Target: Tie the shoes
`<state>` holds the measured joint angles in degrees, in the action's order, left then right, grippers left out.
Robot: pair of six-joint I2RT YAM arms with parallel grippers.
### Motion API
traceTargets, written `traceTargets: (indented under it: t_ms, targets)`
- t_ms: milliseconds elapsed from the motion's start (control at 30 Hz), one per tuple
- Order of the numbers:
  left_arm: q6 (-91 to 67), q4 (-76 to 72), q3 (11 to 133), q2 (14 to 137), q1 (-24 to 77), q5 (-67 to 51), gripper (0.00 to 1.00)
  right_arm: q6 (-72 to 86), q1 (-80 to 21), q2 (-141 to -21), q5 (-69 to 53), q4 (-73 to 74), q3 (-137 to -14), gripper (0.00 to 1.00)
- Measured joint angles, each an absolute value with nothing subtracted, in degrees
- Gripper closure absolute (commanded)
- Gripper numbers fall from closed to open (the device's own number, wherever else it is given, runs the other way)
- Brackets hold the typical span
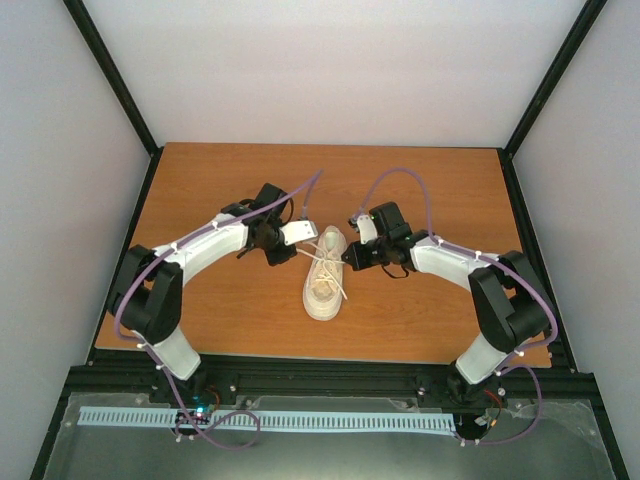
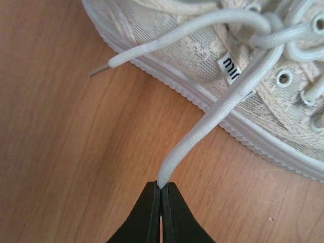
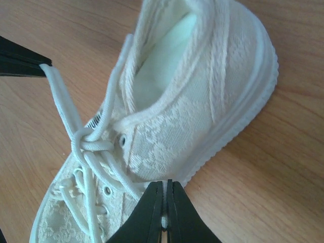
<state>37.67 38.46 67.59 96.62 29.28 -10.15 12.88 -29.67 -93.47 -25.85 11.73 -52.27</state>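
Note:
A cream low-top sneaker [image 1: 325,275] lies mid-table, toe toward the near edge. My left gripper [image 1: 312,238] is at its left, beside the ankle end, and shut on a white lace [image 2: 217,114] that rises taut to a first crossing knot [image 2: 271,29]. In the left wrist view the gripper [image 2: 161,186] pinches the lace well above the wood. My right gripper [image 1: 349,257] is at the shoe's right side. In the right wrist view it [image 3: 165,185] is shut on the other lace [image 3: 121,177], close against the sole. The left fingers [image 3: 20,62] show there too.
A loose lace end with a clear aglet [image 2: 101,69] lies on the wood beside the sole. The wooden table [image 1: 420,190] is walled by pale panels and black frame posts. A perforated white strip [image 1: 270,420] runs along the front rail.

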Motion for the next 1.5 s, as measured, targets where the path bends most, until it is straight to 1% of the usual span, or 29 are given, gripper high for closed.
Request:
traceTargets:
  t_ms: [233, 933, 967, 1000, 1033, 1067, 1100, 1133, 1200, 1300, 1367, 1400, 1467, 1500]
  targets:
    - [37.6, 37.2, 67.6, 101.3, 28.6, -10.2, 0.99, 12.9, -29.3, -92.9, -25.4, 10.5, -49.0, 0.97]
    - [37.7, 34.3, 67.5, 105.7, 26.9, -10.5, 0.99, 12.9, -26.5, -93.5, -28.3, 5.5, -45.6, 0.97]
    - [37.7, 34.3, 67.5, 105.7, 26.9, -10.8, 0.99, 12.9, -26.5, -93.7, -28.5, 5.3, -45.6, 0.94]
    - [37.7, 34.3, 67.6, 105.7, 26.8, -11.2, 0.99, 12.9, -26.5, -93.9, -28.8, 5.3, -45.6, 0.89]
    - [37.7, 34.5, 67.6, 105.7, 26.8, -12.1, 0.9, 12.8, -26.4, -94.0, -29.2, 5.3, -45.6, 0.83]
    - [37.7, 34.8, 67.7, 105.7, 26.7, -13.3, 0.74, 12.9, -26.3, -94.0, -29.6, 5.3, -45.6, 0.74]
    - [37.7, 35.2, 67.7, 105.7, 26.5, -14.9, 0.61, 12.8, -26.2, -94.0, -29.8, 5.4, -45.6, 0.68]
    - [37.9, 35.6, 67.7, 105.6, 26.5, -16.2, 0.53, 12.7, -26.1, -94.0, -30.2, 5.6, -45.6, 0.62]
    - [38.5, 36.9, 67.7, 105.0, 26.3, -18.9, 0.47, 12.8, -25.8, -93.6, -30.6, 6.2, -45.6, 0.56]
    - [39.6, 38.9, 67.7, 102.5, 26.2, -21.1, 0.42, 12.6, -24.9, -90.9, -30.6, 7.6, -45.6, 0.48]
    - [40.8, 40.6, 67.7, 100.1, 26.2, -21.7, 0.42, 12.3, -24.1, -87.8, -30.5, 8.5, -45.6, 0.46]
    - [41.6, 41.8, 67.8, 98.6, 26.1, -21.9, 0.43, 12.1, -23.6, -86.2, -30.4, 8.9, -45.6, 0.45]
    - [43.1, 43.6, 67.8, 96.0, 26.1, -22.3, 0.52, 11.8, -22.9, -83.5, -30.2, 9.5, -46.0, 0.45]
    - [44.0, 44.4, 67.8, 94.8, 26.1, -22.4, 0.6, 11.8, -22.7, -82.8, -30.1, 9.5, -46.5, 0.45]
